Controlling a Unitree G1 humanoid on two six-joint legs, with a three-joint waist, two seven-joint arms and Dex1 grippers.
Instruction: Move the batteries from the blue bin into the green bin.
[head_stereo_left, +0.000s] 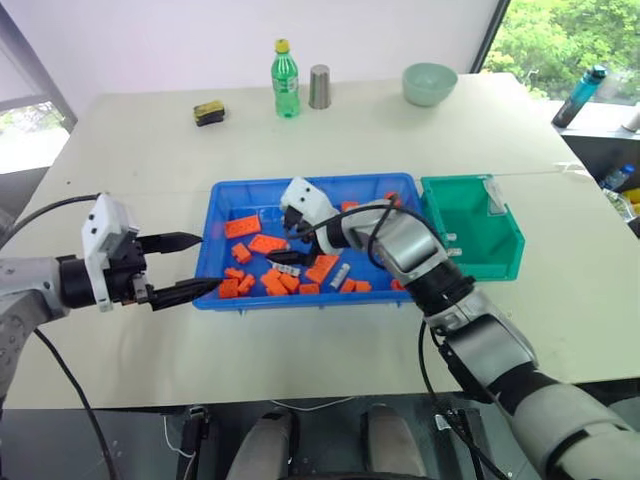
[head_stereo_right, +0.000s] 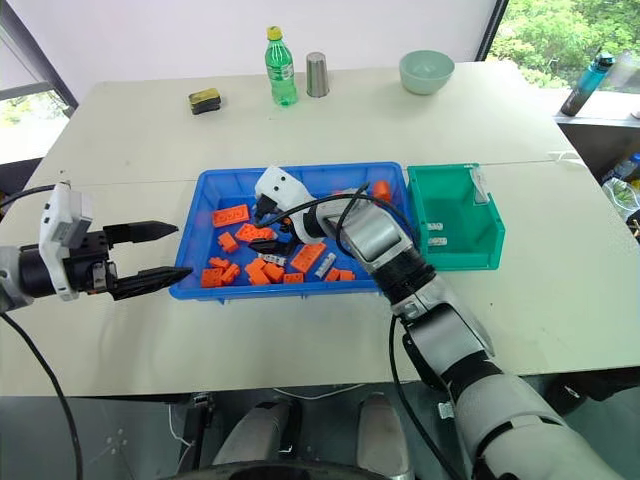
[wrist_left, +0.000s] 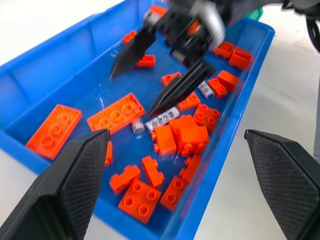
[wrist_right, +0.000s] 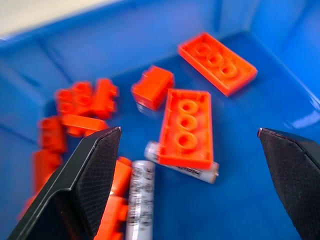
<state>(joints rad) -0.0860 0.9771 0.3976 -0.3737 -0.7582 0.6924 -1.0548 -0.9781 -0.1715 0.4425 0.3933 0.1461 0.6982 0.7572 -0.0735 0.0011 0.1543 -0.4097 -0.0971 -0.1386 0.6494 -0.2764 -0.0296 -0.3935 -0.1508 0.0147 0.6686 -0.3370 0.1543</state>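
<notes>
The blue bin sits mid-table and holds many orange bricks and batteries. One silver battery lies on the bin floor just by a fingertip of my right gripper. That gripper is open and low inside the bin, with nothing between its fingers. In the right wrist view a battery lies near one finger, and another battery is half under a brick. A further battery lies near the front wall. My left gripper is open and empty just outside the bin's left wall. To the right of the blue bin stands the green bin.
Small silver pieces lie in the green bin. At the table's far side stand a green bottle, a metal cup, a pale green bowl and a dark yellow-topped block. A blue bottle stands at the far right.
</notes>
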